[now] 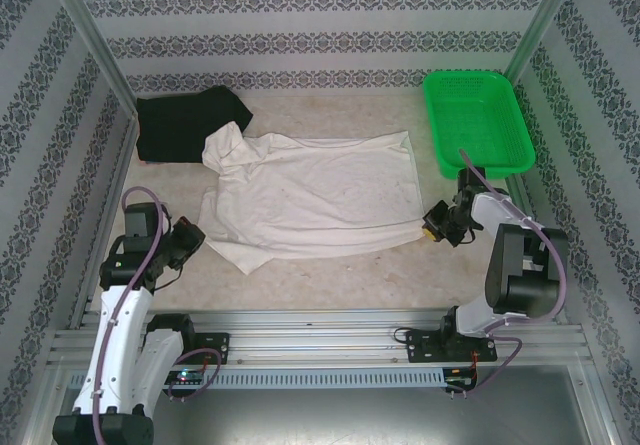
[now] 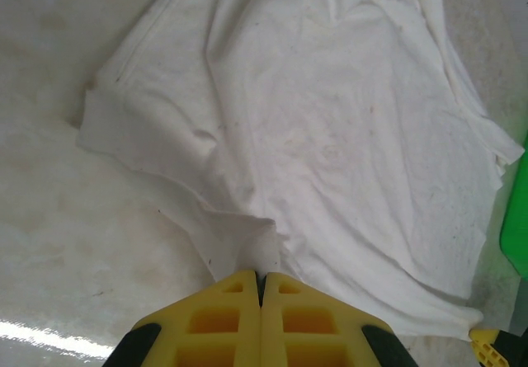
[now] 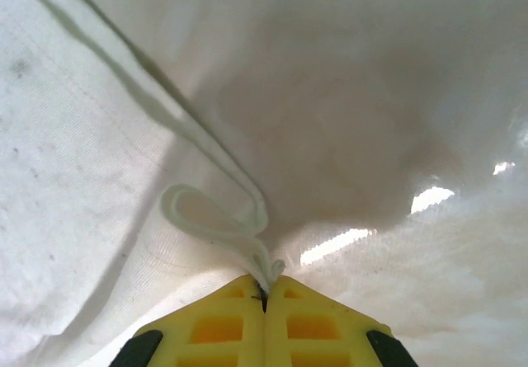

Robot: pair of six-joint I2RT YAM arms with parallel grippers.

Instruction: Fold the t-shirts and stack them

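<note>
The cream shirt (image 1: 310, 190) lies spread out mid-table, not yet folded; the black shirt (image 1: 180, 125) sits crumpled behind it, far left. The right gripper (image 3: 264, 289) is clamped on the cream shirt's near hem, and the left gripper (image 2: 260, 278) is shut, raised above the table; whether it pinches cloth is unclear. I'd say folding is barely begun, with stacking all ahead

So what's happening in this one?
Two arms are working on the cream t-shirt, spread out mid-table. The right tool is shut on a fold at its near right corner. The left tool is shut at the near left edge; whether it pinches cloth is unclear. The black t-shirt lies bunched at the far left.
</note>
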